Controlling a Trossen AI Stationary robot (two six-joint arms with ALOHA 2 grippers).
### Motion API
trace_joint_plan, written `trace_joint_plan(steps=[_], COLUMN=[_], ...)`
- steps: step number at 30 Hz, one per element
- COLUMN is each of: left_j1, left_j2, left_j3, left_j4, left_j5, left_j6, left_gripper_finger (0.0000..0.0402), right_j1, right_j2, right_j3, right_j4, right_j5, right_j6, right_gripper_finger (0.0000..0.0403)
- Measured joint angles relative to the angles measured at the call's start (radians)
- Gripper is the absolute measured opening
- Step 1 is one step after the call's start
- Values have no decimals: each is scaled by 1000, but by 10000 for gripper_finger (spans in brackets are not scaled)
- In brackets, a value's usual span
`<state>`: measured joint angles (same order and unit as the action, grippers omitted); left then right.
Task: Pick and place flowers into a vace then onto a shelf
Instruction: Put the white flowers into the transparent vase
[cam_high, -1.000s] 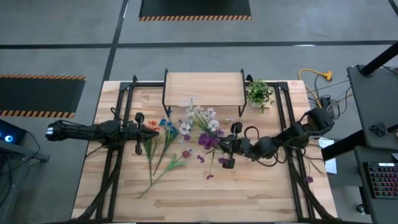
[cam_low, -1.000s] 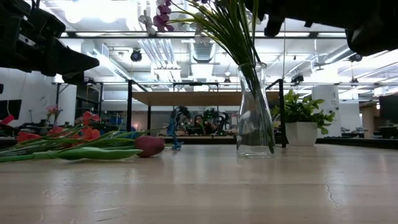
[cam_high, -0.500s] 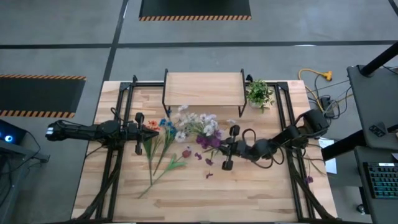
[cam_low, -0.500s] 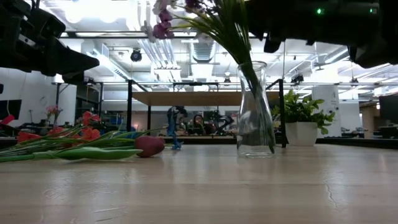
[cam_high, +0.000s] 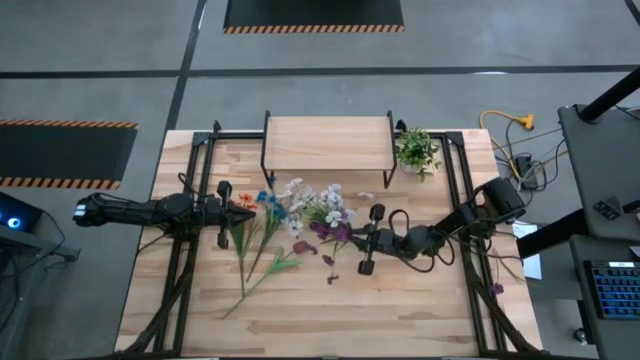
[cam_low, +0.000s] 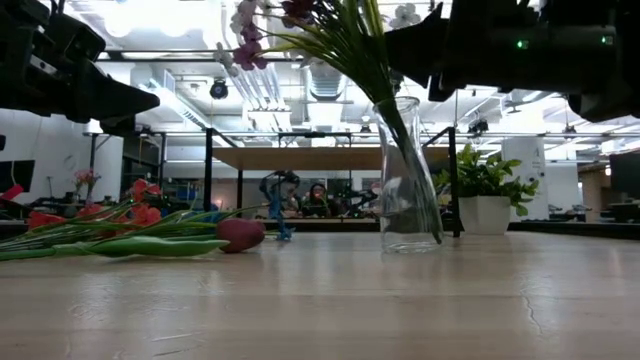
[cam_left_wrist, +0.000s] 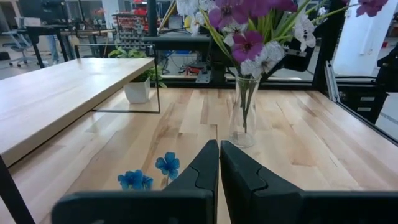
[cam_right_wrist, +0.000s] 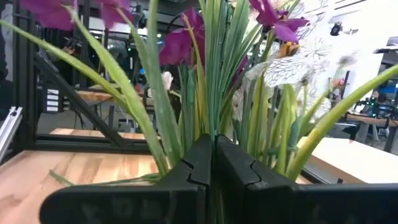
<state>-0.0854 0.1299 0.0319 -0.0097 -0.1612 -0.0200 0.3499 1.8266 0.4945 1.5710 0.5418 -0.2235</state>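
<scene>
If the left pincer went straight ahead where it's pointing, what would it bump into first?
Probably the vase of flowers ahead of the left pincer; the blue flowers lie on the table, below its path. Depth is hard to judge.

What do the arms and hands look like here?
Both arms are dark, near-black, jointed and slim. The left arm ends in a small two-finger hand; the right arm carries looped black cable near its hand. Up close, the fingers are matte black, blocky plastic with stepped inner edges. A green light shows on one arm in the low view.
</scene>
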Motion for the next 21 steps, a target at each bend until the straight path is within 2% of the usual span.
trace_joint_plan(steps=[21], left_j1=[0], left_j2=[0], left_j3=[0], left_j4=[0], left_j5=[0], left_j6=[0], left_gripper_finger=[0], right_j1=[1], right_j2=[6], right_j3=[-100], right_j4=[0], right_j5=[-2], right_j6=[49], right_gripper_finger=[8])
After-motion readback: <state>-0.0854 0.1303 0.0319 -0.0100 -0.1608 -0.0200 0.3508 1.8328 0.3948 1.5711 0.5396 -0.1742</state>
